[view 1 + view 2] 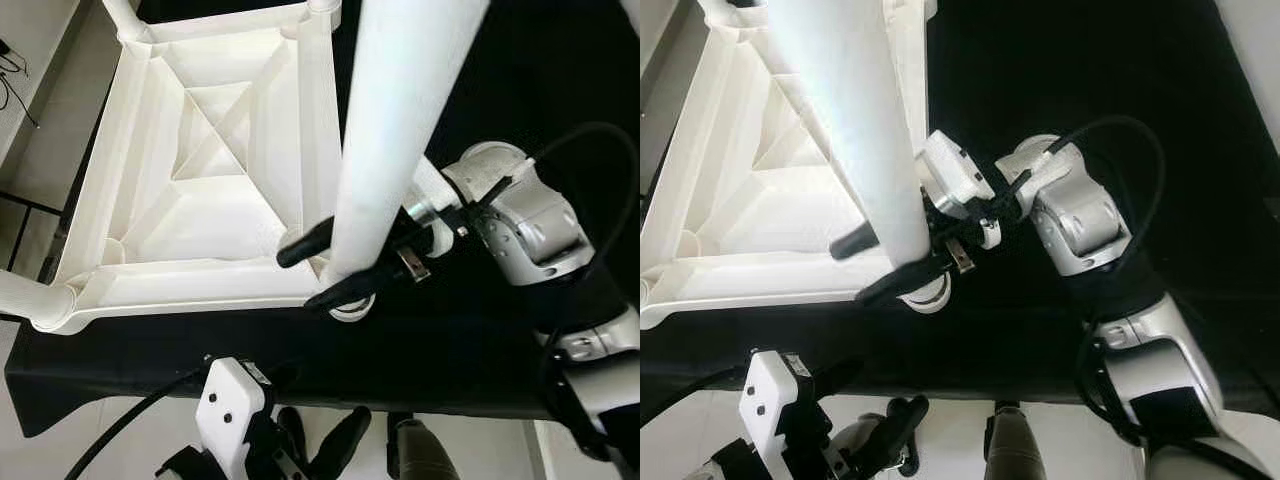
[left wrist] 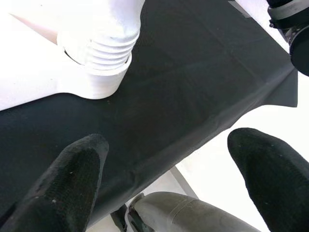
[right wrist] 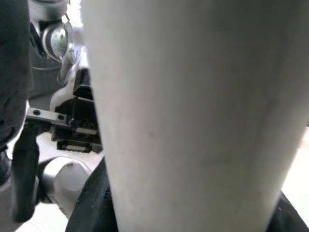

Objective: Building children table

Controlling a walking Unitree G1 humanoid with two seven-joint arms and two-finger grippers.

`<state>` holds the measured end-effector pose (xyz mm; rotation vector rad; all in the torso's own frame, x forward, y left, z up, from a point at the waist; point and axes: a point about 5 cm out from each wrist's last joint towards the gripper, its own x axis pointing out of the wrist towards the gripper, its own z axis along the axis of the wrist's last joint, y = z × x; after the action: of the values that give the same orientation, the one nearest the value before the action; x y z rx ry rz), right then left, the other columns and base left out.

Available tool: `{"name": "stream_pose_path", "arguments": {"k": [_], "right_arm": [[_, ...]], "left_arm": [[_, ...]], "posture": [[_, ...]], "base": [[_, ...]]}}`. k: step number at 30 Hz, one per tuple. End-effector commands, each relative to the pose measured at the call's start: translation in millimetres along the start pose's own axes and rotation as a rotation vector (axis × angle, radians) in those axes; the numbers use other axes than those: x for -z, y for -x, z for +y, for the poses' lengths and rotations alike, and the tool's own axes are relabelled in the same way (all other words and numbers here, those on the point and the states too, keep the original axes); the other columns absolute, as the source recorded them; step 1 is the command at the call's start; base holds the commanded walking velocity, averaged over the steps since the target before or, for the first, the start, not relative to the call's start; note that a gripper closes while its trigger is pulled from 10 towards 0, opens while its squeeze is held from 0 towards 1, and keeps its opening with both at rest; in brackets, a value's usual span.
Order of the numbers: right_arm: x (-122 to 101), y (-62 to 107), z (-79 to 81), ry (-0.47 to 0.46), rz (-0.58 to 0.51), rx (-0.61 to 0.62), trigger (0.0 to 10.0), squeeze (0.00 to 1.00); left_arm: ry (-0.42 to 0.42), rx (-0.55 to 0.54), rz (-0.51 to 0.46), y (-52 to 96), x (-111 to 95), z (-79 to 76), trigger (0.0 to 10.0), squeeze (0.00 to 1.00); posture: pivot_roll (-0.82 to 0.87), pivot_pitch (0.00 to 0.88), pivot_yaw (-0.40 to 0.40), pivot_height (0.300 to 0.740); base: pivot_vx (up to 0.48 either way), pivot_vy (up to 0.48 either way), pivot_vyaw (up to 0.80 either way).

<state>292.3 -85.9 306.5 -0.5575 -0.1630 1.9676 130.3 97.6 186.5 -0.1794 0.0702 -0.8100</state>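
The right gripper (image 1: 335,270) is clamped on a white table leg (image 1: 400,120), one long black finger on each side of the leg close to its lower end. In the right wrist view the leg (image 3: 193,111) stands across nearly the whole picture, with a black finger (image 3: 14,67) at the edge. The silver right arm (image 1: 1080,215) reaches in from the robot's right, across the black cloth (image 1: 450,340) covering the work surface.

The leg's long axis runs up from the cloth toward the camera, close to upright and leaning slightly. Its lower end meets a round socket (image 1: 352,308) at the near right corner of the upturned white tabletop (image 1: 215,180), which lies underside up on the cloth, its ribs showing. In the left wrist view the leg's threaded end (image 2: 108,48) sits in that socket (image 2: 96,79), with several threads still showing above the collar. Judging from this, the leg is not yet screwed fully home.

The left gripper (image 1: 320,435) hangs low beyond the near edge of the cloth, fingers (image 2: 72,179) spread apart and holding nothing. It points toward the same corner but is well apart from it.

Other legs (image 1: 25,300) stand at the tabletop's near left and far corners.

The coming move seems to be turning the leg about its own upright axis, and the right gripper is the one placed to do it.
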Motion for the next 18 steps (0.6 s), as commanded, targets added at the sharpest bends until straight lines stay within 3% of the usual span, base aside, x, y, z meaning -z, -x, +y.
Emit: {"name": "stream_pose_path", "arguments": {"k": [1, 10, 18], "right_arm": [[31, -2.0, 6.2, -0.14, 0.069, -0.014, 10.0, 0.0], [33, -1.2, 5.6, -0.229, 0.092, -0.076, 10.0, 0.0], [33, -15.9, -6.4, -0.203, 0.131, -0.138, 10.0, 0.0]], "left_arm": [[0.02, -0.008, 0.019, 1.0, 5, -0.8, 10.0, 0.0], [0.021, -0.005, 0.016, 0.7, 4, -1.0, 10.0, 0.0], [0.02, -0.007, 0.014, 0.8, 3, -0.8, 10.0, 0.0]], "posture": [[0.01, 0.45, 0.103, 0.74], [0.01, 0.456, 0.105, 0.74], [0.01, 0.462, 0.103, 0.74]], "base": [[0.0, 0.0, 0.0], [0.0, 0.0, 0.0], [0.0, 0.0, 0.0]]}}
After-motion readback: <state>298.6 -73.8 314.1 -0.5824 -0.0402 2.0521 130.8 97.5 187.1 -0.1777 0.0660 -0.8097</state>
